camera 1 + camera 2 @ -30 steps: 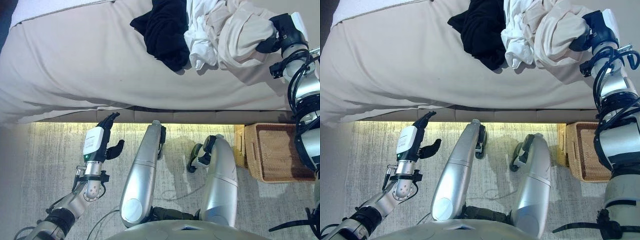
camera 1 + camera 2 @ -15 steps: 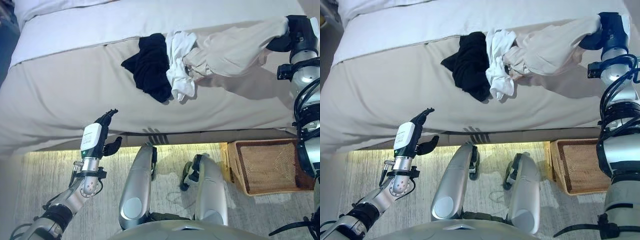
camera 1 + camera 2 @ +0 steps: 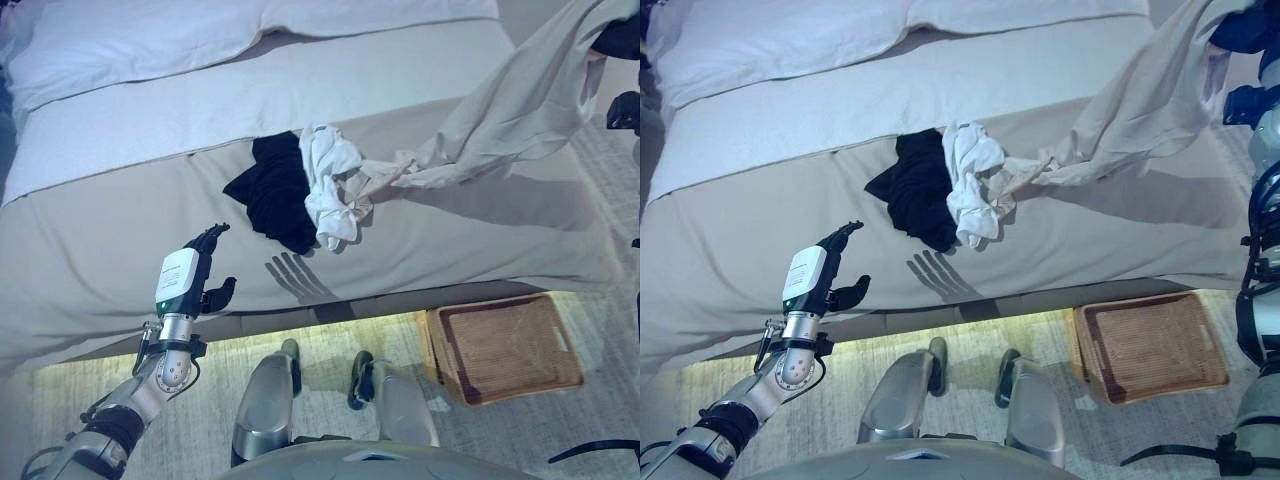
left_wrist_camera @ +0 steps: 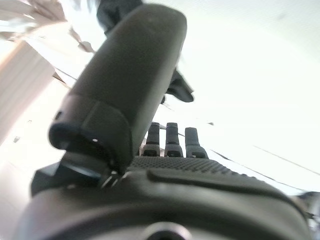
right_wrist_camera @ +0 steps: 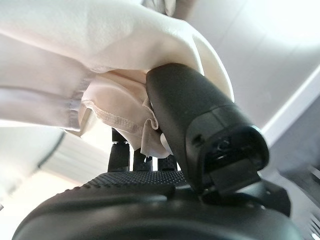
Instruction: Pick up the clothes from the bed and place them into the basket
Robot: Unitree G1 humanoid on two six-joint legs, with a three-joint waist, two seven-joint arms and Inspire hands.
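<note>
Clothes: cream garment (image 3: 520, 110) is pinched in the right robot hand (image 5: 200, 130), thumb and fingers closed round a bunched fold of it. It hangs stretched from that hand, above the bed's (image 3: 120, 210) right end, down to the heap mid-bed, its lower end touching the bed. Heap: white garment (image 3: 330, 185) crumpled at the cream one's lower end, black garment (image 3: 272, 195) touching its left side, both lying on the bed. Left robot hand (image 3: 820, 270) empty, fingers straight, thumb out, held off the bed's front edge, left of the heap. Basket (image 3: 505, 345) sits on the floor below the bed's front right edge, nothing in it.
</note>
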